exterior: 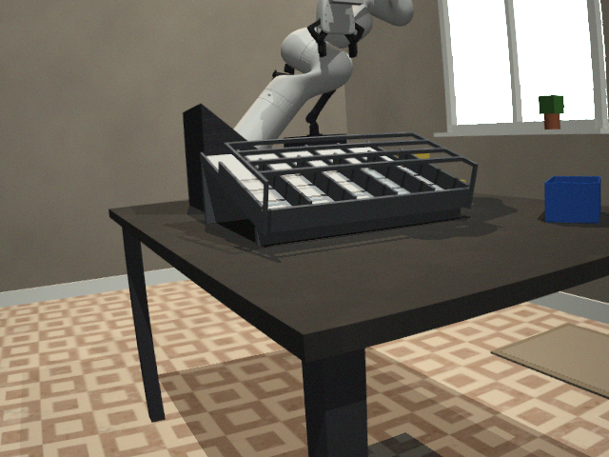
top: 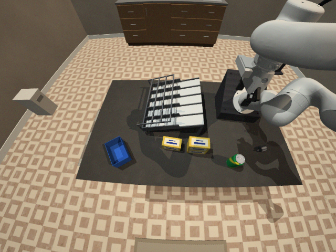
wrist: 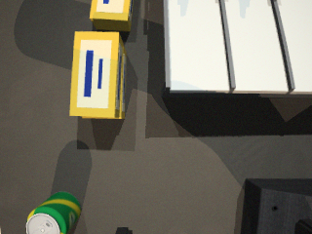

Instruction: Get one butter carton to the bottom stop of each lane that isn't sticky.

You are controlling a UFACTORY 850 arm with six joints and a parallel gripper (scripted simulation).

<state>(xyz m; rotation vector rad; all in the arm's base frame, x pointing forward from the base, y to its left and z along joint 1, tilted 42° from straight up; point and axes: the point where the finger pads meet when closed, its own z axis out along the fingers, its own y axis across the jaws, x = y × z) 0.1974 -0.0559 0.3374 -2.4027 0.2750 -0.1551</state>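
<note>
The sloped shelf [top: 173, 103] stands in the middle of the dark table, with its five white lanes running down to a barred stop at the left; it also shows in the exterior view [exterior: 343, 188]. No carton shows on the lanes. Two yellow butter cartons [top: 171, 143] [top: 198, 144] stand on the table in front of the shelf. The wrist view shows one carton [wrist: 96, 74] whole and the other [wrist: 111, 9] cut off at the top edge, beside the shelf's upper end [wrist: 239, 44]. My gripper [top: 251, 98] [exterior: 337, 44] hangs open and empty high above the table, right of the shelf.
A blue bin [top: 117, 151] sits at the front left of the table. A green can [top: 235, 160] stands at the front right, with a small dark object [top: 260, 148] beyond it. The arm's dark base block [top: 235, 94] stands right of the shelf.
</note>
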